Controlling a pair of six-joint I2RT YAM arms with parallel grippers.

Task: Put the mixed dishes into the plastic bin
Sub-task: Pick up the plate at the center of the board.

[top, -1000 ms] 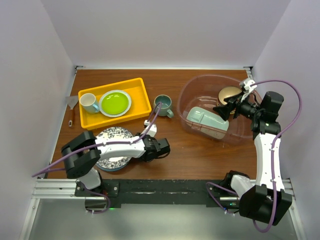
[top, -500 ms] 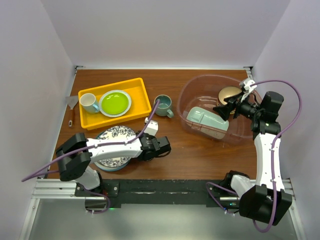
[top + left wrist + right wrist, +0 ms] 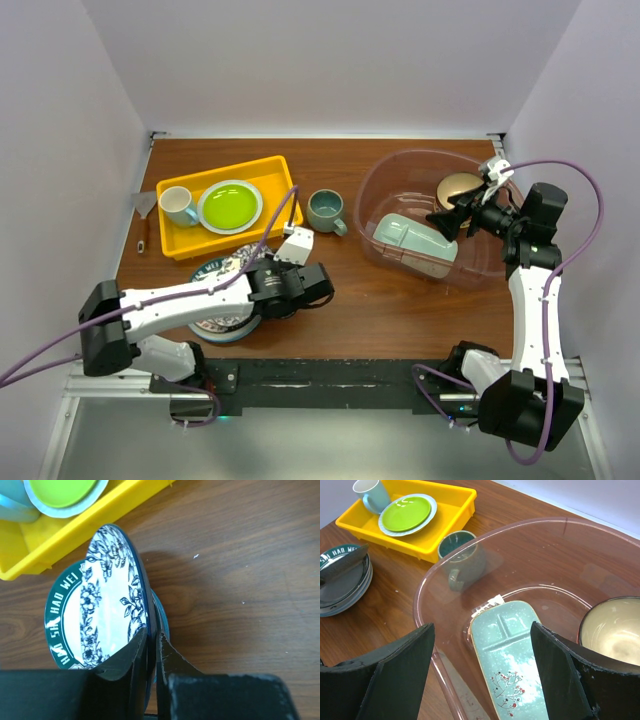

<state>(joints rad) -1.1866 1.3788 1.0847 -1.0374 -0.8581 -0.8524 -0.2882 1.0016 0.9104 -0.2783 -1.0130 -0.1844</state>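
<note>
**Entry: patterned plate (image 3: pixel 107 605).** It sits on the left of the bench (image 3: pixel 400 300), over the plate stack (image 3: pixel 57 630) and just beside the yellow tray (image 3: pixel 50 550).

**Change noted.** Within the last second the left arm rose. The left claw (image 3: pixel 151 634) narrowed onto the plate's near rim, and the plate now stands tipped steeply above the stack. My reading is that the grasp is made and the carry to the bin (image 3: pixel 375 190) is next.

**Entry: right claw (image 3: pixel 447 220).** Spread wide and empty, it hovers over the bin, unmoved.

**In bin:** mint tray (image 3: pixel 507 650) and bowl (image 3: pixel 612 630). The mug (image 3: pixel 325 208) stands outside, on the bench.

**Views.** Only the left wrist shows the pinch and the tilt; from overhead the arm covers them. The right wrist gives the bin's contents close up.
</note>
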